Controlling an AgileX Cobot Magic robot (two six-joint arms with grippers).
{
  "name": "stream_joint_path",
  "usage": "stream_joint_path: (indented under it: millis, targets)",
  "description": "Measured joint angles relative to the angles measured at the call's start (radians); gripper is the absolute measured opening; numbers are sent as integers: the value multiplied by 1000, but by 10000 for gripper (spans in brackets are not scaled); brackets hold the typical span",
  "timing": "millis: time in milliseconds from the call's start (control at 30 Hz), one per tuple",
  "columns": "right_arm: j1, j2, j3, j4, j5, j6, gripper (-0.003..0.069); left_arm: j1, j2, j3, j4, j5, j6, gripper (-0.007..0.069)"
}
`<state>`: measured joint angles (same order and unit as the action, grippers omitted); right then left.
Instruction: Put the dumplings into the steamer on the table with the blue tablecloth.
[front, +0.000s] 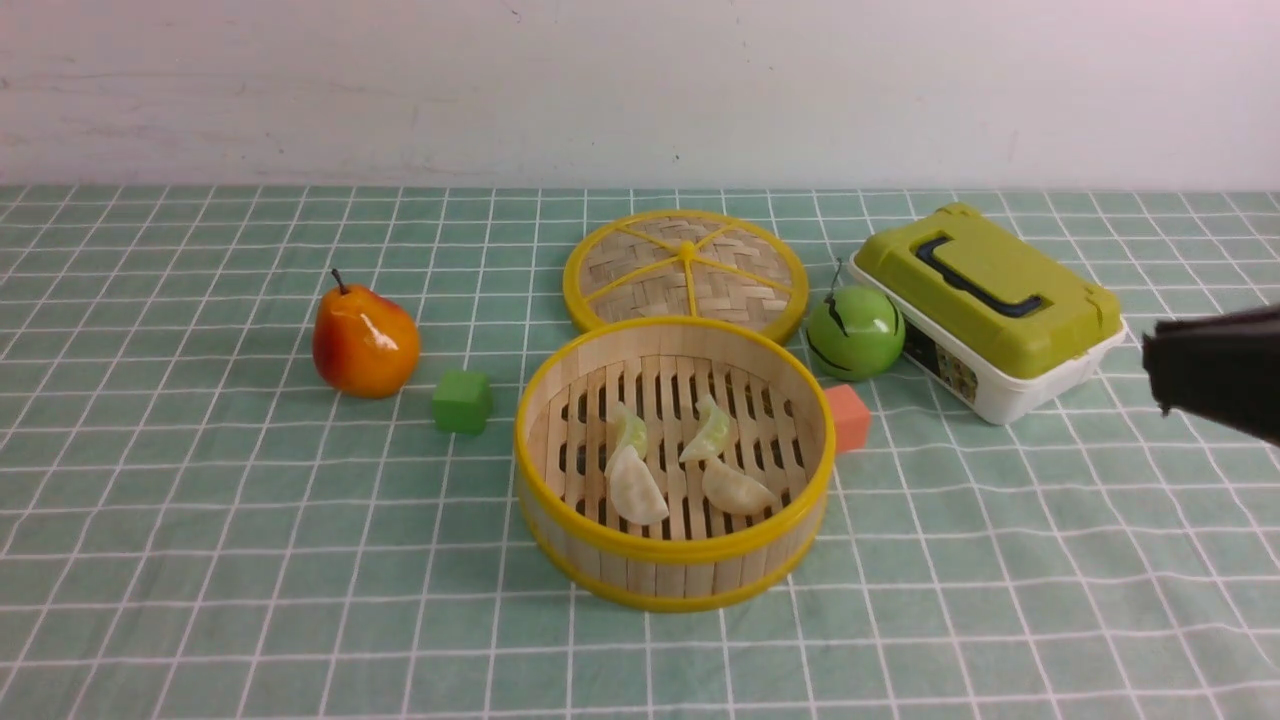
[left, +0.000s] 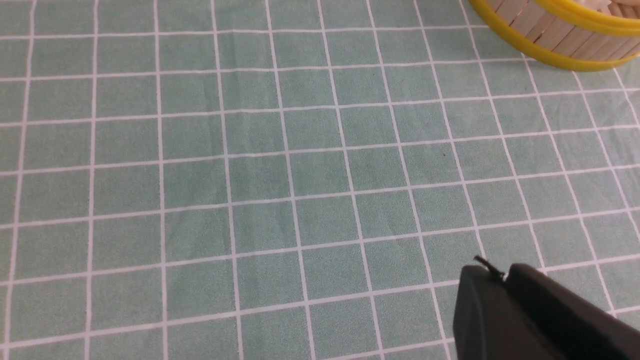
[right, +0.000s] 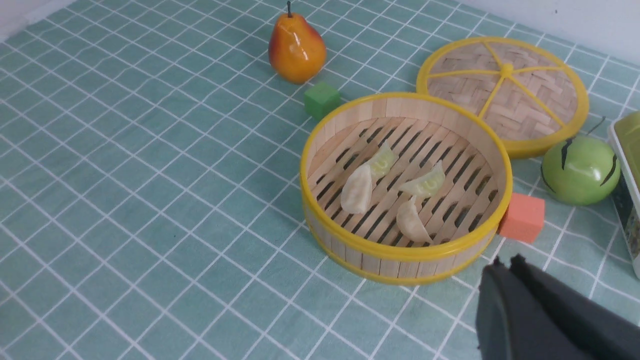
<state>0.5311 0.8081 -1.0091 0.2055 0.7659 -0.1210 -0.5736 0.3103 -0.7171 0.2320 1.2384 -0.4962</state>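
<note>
1. Inside the steamer (front: 670, 548), on its slatted floor, lie all four dumplings (front: 737, 488): two pale green toward the far side and two cream-white nearer me. None shows on the cloth outside, so I judge the loading done.
2. Toward the left of the basket, one green and one cream piece touch. The other two sit close together, and I cannot tell whether they meet. All four lie clear of the wall.
3. My right claw (right: 505, 262) is clenched on nothing and hangs off to the right of the basket, above the surface (front: 250, 520). My left claw (left: 501, 276) also looks pressed together and empty, over bare cloth near the steamer.
4. As I judge it, these are small moulded toys: very light, smooth-skinned, and likely to squirt out of a hard pinch. To re-seat one, I would close across the plump belly with one finger on each broad side, the pleated ridge between them, using little force.
5. Those slats could snag fingertips that come in low, so I would descend from straight above, clear of the rim.
6. The steamer looks stiff and light, so a knock could slide it against the orange cube (front: 848, 417) just beside it.
</note>
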Motion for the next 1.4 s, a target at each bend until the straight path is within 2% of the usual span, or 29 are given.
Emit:
stream_joint_path:
  millis: [433, 500, 600, 633, 667, 733, 867, 933, 1133, 1233, 1400]
  targets:
    - [0, -20, 34, -12, 103, 0, -14, 0, 0, 0, 0, 0, 0, 71]
    - [0, -27, 63, -27, 66, 0, -18, 0, 0, 0, 0, 0, 0, 72]
    - [-3, -101, 221, -71, -156, 0, -20, 0, 0, 0, 0, 0, 0, 77]
    - [-4, -108, 244, -77, -171, 1, -20, 0, 0, 0, 0, 0, 0, 77]
    - [-26, -181, 340, -94, -295, 17, -20, 0, 0, 0, 0, 0, 0, 79]
    - [-75, -262, 445, -110, -394, 50, -20, 0, 0, 0, 0, 0, 0, 81]
    - [-239, -427, 633, -167, -495, 151, -20, 0, 0, 0, 0, 0, 0, 86]
    - [-333, -521, 723, -215, -501, 206, -20, 0, 0, 0, 0, 0, 0, 89]
    - [-493, -745, 909, -267, -500, 235, -20, 0, 0, 0, 0, 0, 0, 91]
    - [-538, -804, 984, -258, -499, 235, -20, 0, 0, 0, 0, 0, 0, 91]
    - [-549, -817, 1036, -200, -456, 236, -20, 0, 0, 0, 0, 1, 0, 92]
